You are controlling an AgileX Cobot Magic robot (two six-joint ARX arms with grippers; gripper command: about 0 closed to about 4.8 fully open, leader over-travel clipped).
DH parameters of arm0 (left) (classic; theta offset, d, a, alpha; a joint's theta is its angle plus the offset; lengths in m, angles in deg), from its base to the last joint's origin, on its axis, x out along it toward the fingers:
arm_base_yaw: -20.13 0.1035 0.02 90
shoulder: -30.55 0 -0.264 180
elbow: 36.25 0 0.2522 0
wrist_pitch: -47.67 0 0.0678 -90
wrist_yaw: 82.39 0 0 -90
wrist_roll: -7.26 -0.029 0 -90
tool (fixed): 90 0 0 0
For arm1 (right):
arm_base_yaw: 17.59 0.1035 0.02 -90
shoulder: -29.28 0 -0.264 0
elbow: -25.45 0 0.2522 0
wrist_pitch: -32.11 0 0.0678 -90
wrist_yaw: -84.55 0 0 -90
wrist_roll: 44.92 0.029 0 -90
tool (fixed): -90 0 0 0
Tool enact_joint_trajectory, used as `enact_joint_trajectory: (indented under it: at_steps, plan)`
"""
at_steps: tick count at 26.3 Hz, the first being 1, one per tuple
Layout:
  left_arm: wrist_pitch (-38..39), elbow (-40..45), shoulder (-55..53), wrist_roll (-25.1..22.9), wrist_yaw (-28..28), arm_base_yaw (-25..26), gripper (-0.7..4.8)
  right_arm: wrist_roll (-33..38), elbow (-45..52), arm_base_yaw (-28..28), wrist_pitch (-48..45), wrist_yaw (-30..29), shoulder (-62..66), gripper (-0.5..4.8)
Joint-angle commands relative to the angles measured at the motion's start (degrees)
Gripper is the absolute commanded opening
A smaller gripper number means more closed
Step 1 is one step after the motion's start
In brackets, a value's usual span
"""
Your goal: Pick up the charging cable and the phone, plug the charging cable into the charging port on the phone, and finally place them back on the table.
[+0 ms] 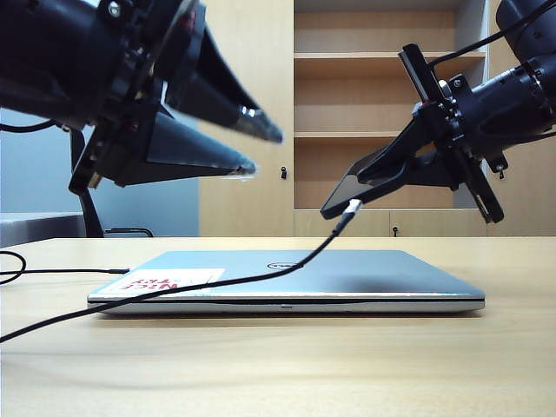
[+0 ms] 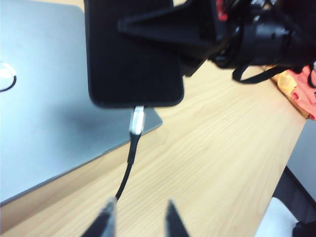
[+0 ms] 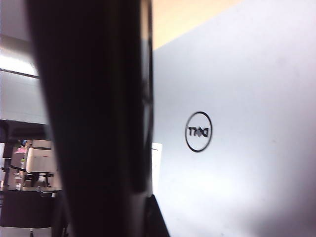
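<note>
Across the wide light beige wood-grain desk [image 1: 278, 365] lies a closed silver Dell laptop [image 1: 287, 282], with a tall wooden shelf cabinet [image 1: 382, 104] behind it. Above the laptop's right end, the right gripper [image 1: 391, 178] hangs in the air with its fingers clamped on the thin flat black phone [image 2: 131, 49], which is tilted with its lower end pointing down toward the laptop. In the right wrist view the phone's dark edge [image 3: 94, 98] fills much of the picture. The left gripper [image 1: 261, 148] hovers above the laptop's left end, well apart from the phone, its fingers [image 2: 106, 222] parted with nothing between them. The long thin black charging cable [image 1: 217, 282] runs over the laptop lid and rises to the phone, where its small silver-white plug [image 2: 137, 120] sits in the port at the phone's lower edge.
</note>
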Motion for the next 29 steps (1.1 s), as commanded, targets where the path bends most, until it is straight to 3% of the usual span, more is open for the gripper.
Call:
enact_joint_trajectory:
  at_steps: [1,8,11,29]
  plan:
    - [-1.55,-0.15,-1.9,-0.63,-0.02,-0.07,1.34,0.94,-0.44,0.04,-3.96,-1.05,-0.72,-0.06]
    - [-7.8,-0.17,-6.67,-0.59,-0.02,-0.09,1.35,0.96,-0.44,0.07,-4.17,-1.07,-0.72,-0.06]
    - [-10.21,-0.17,-8.5,-0.44,-0.02,-0.09,1.98,0.92,-0.44,0.07,-4.22,-1.05,-0.72,-0.06]
    - [-13.2,-5.01,-16.39,-5.62,-0.02,-0.07,1.97,0.85,-0.44,0.07,-4.22,-1.03,-0.7,-0.06]
